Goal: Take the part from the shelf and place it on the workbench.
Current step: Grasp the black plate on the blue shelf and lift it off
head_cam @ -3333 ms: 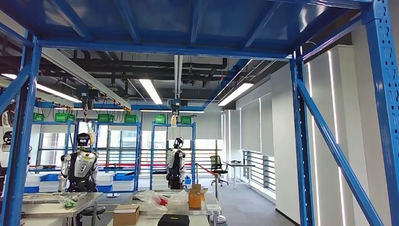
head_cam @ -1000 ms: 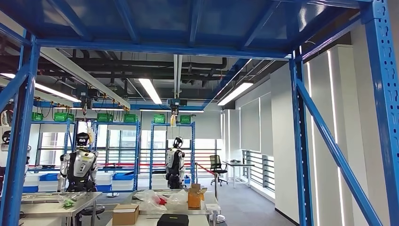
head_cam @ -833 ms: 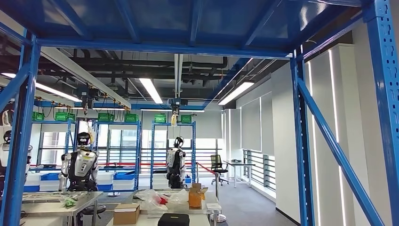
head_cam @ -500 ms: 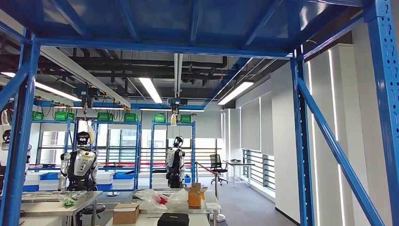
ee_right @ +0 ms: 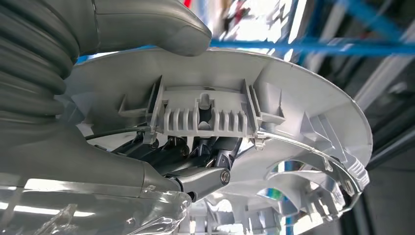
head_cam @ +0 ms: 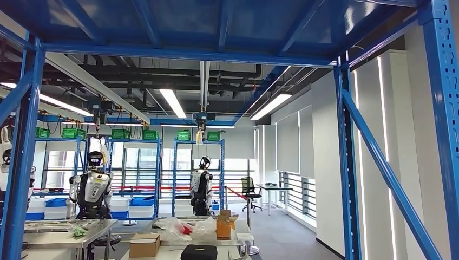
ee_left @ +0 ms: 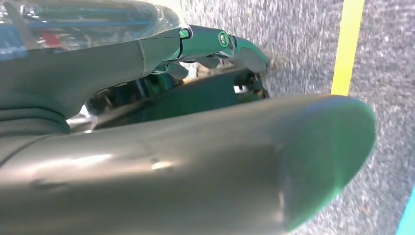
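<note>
Change since the earlier head pictures: the whole scene has drifted slightly, a camera shift only; the blue steel shelf frame and distant cluttered tabletops hold their places. Right hand: dark fingers beneath and thick grey thumb above are grasping the light grey, ribbed, disc-shaped plastic part, its broad face spreading outward from the palm. Left hand: fingers curled, holding nothing discernible, clenched or released not determinable, hanging over grey carpet floor with a yellow line; the right hand alone carries the part, workbench placement judged outstanding.

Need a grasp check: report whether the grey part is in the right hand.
In hand: thumb over the grey part, dark fingers beneath it.
</note>
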